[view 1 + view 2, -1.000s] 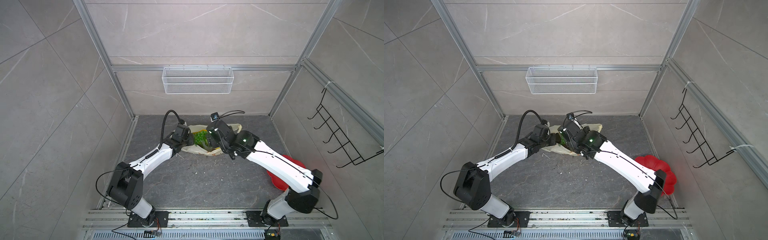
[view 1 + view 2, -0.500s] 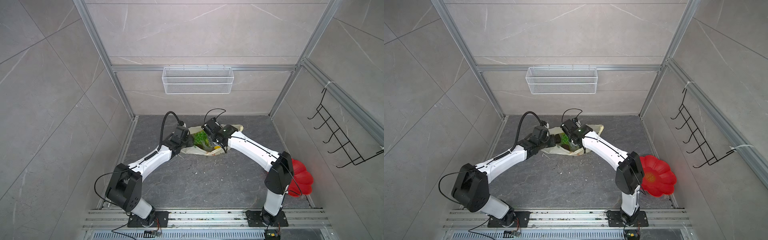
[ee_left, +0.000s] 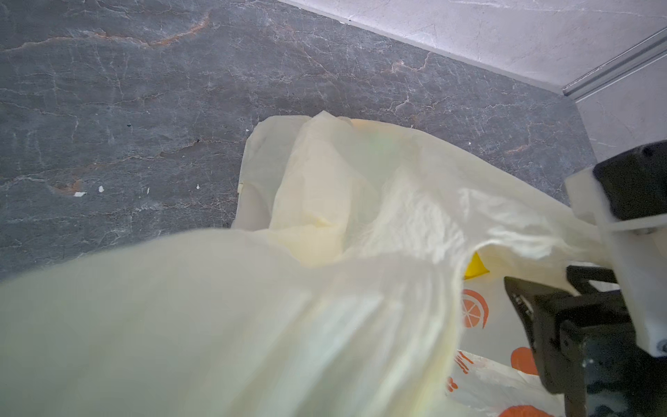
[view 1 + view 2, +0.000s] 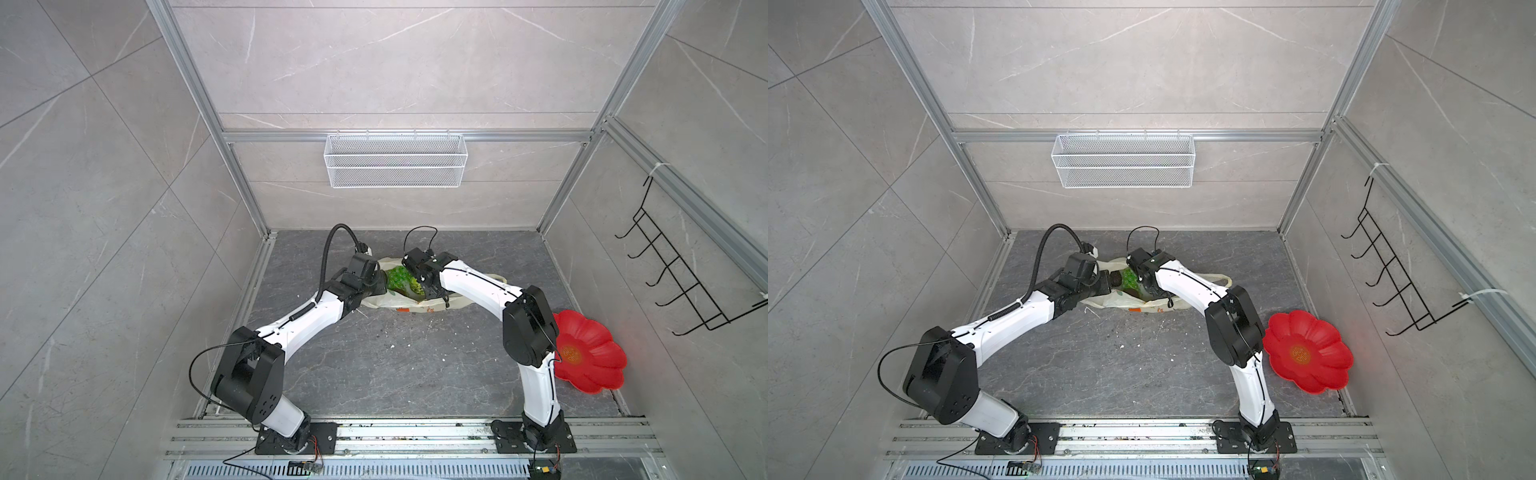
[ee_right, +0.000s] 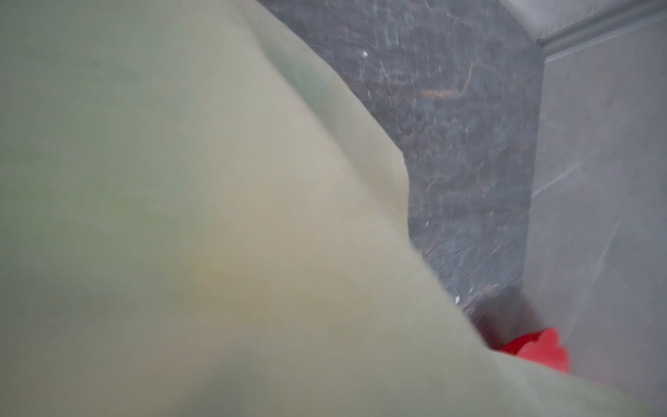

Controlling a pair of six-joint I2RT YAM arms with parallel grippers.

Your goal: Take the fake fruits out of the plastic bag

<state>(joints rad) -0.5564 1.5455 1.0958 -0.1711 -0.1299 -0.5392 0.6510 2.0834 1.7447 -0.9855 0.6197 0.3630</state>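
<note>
The pale-yellow plastic bag lies at the back middle of the floor with its mouth held up. A green grape bunch shows inside it. My left gripper sits at the bag's left rim, shut on the film, which drapes over the left wrist view. My right gripper reaches into the mouth beside the grapes, and its jaws are hidden. One of its black fingers and a yellow fruit show in the left wrist view. Bag film fills the right wrist view.
A red flower-shaped plate lies at the right, just outside my right elbow. A white wire basket hangs on the back wall. A black hook rack hangs on the right wall.
My right arm has drawn its elbow back and upright, uncovering the red plate, while its wrist has dropped lower into the bag's mouth. My left arm has stayed put.
</note>
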